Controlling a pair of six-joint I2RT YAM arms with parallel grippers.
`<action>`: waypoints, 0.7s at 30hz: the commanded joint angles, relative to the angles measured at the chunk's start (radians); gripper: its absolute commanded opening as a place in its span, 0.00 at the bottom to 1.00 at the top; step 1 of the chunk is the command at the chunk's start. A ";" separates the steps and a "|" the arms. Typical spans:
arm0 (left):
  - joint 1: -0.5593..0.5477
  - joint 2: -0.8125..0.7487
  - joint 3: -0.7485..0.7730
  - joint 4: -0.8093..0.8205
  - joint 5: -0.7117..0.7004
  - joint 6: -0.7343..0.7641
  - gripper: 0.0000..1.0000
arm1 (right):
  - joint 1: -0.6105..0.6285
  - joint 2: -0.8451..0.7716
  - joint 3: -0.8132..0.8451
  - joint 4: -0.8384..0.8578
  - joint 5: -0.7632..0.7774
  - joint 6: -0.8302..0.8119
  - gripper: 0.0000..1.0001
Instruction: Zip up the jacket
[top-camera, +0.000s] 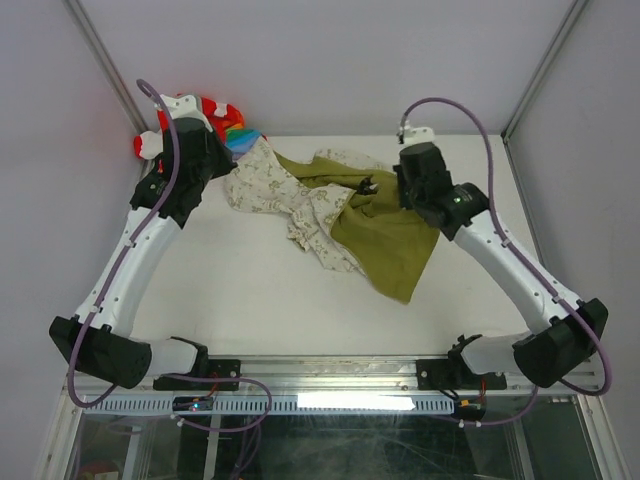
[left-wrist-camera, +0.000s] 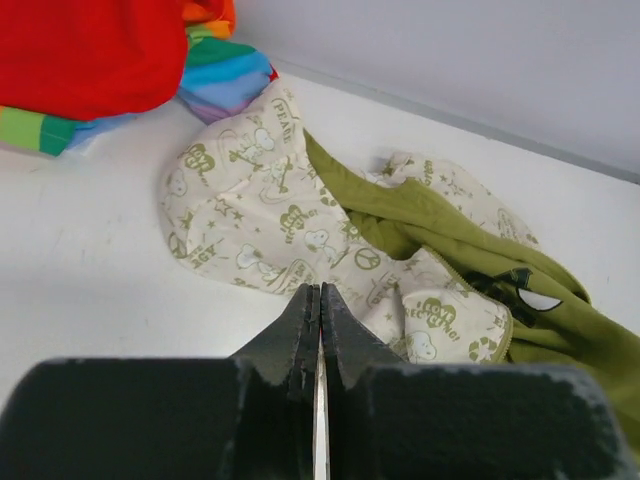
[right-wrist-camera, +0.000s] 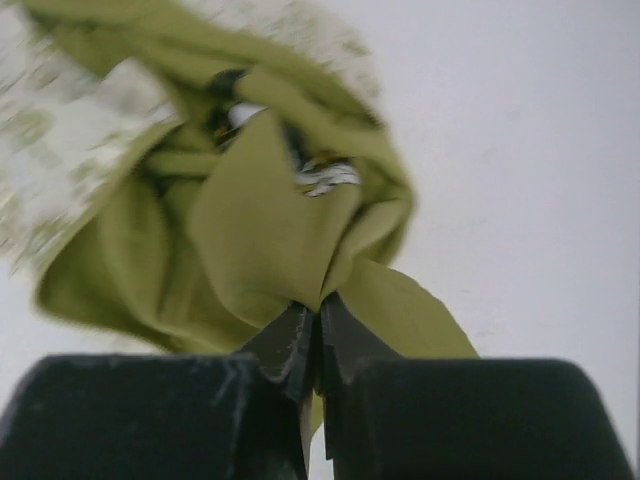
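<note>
At upper centre of the top view, the jacket (top-camera: 320, 215) lay crumpled on the bench (top-camera: 250, 300), soft olive lining exposed. Left wrist: left tool (left-wrist-camera: 320, 292) closed over printed cream cloth; any pinch unclear. Right wrist: right tool (right-wrist-camera: 318, 300) clamped a limp lining fold. Judgement: spread flat, find both zipper edges first.
</note>
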 joint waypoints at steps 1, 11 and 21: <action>0.001 -0.031 0.010 -0.114 0.068 0.062 0.06 | 0.190 -0.023 -0.056 -0.124 -0.075 -0.007 0.07; -0.153 -0.128 -0.381 0.136 0.316 -0.102 0.53 | 0.265 -0.072 -0.194 -0.050 -0.282 0.069 0.72; -0.325 0.064 -0.551 0.491 0.338 -0.300 0.66 | -0.163 -0.117 -0.243 0.200 -0.657 0.065 0.84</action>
